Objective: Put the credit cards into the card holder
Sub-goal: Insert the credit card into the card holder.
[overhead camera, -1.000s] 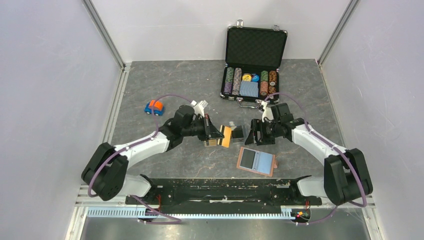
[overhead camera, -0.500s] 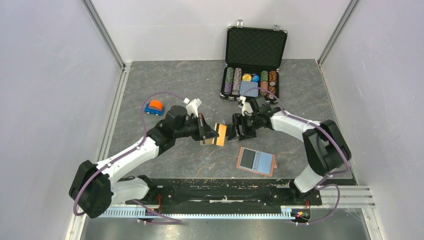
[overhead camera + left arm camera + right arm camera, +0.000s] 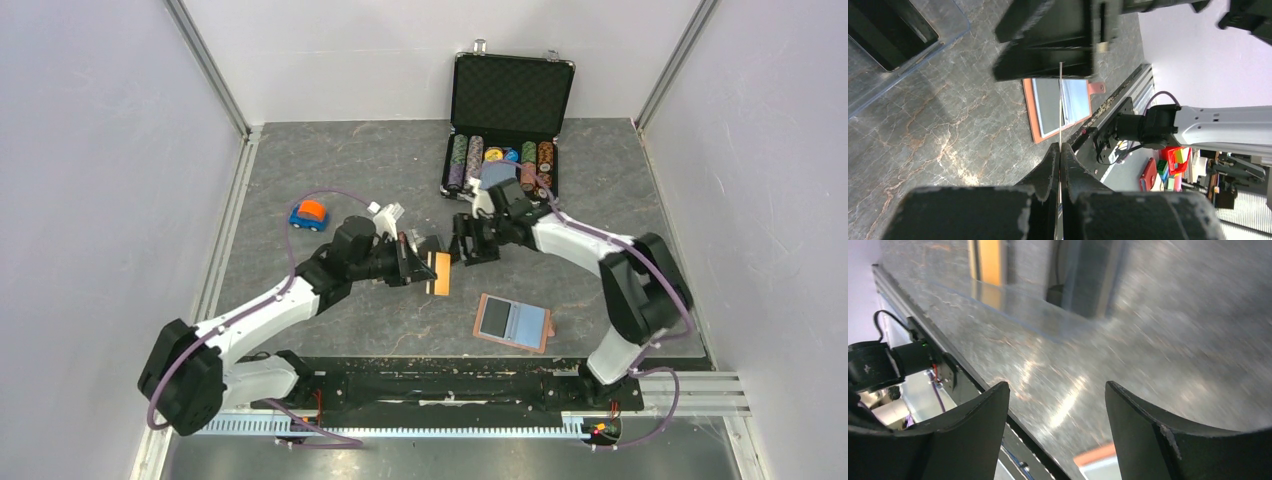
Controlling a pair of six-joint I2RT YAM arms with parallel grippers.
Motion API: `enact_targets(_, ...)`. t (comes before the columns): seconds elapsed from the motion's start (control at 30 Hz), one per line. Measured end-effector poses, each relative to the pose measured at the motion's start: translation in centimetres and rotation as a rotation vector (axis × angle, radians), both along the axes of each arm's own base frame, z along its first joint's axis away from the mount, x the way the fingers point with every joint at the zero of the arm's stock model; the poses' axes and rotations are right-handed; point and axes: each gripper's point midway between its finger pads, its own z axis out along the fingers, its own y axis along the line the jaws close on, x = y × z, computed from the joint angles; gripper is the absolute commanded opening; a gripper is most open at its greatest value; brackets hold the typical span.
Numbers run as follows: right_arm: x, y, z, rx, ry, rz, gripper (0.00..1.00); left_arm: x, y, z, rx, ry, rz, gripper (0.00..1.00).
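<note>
Plastic, we judge, so light, stiff and slippery: the gold-orange card (image 3: 441, 273) is held aloft, our left gripper (image 3: 422, 263) clenched on its flat faces. Our right gripper (image 3: 462, 243) stands released and empty just beside it. We would pinch the free end — the card holder (image 3: 514, 322) lies open nearby.

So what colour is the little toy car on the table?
Blue with an orange top; the toy car shows best in the top external view.
</note>
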Motion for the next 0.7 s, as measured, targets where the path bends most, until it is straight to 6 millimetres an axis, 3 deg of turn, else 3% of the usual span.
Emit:
enact_targets(0.07,-0.5,-2.4,0.1,-0.015,-0.002,-0.042,0.73,0.0,-0.5,-0.7,0.007,0.013,-0.014,0.02)
enact_targets(0.3,-2.5,-14.8,0.0,-0.201,-0.032,-0.301,0.76,-1.6,-4.9,-5.3,0.060,0.131,-0.139,0.02)
enact_targets(0.43,-4.8,-18.7,-0.1,-0.305,-0.033,-0.379,0.76,-2.2,-8.6,-6.5,0.054,0.166,-0.220,0.02)
enact_targets(0.53,-7.0,-20.9,-1.3,-0.368,0.010,-0.432,0.74,-2.7,-11.3,-7.3,0.040,0.179,-0.278,0.02)
enact_targets(0.7,-11.0,-22.2,-4.4,-0.416,0.150,-0.453,0.57,-3.6,-13.0,-8.5,0.036,0.213,-0.316,0.02)
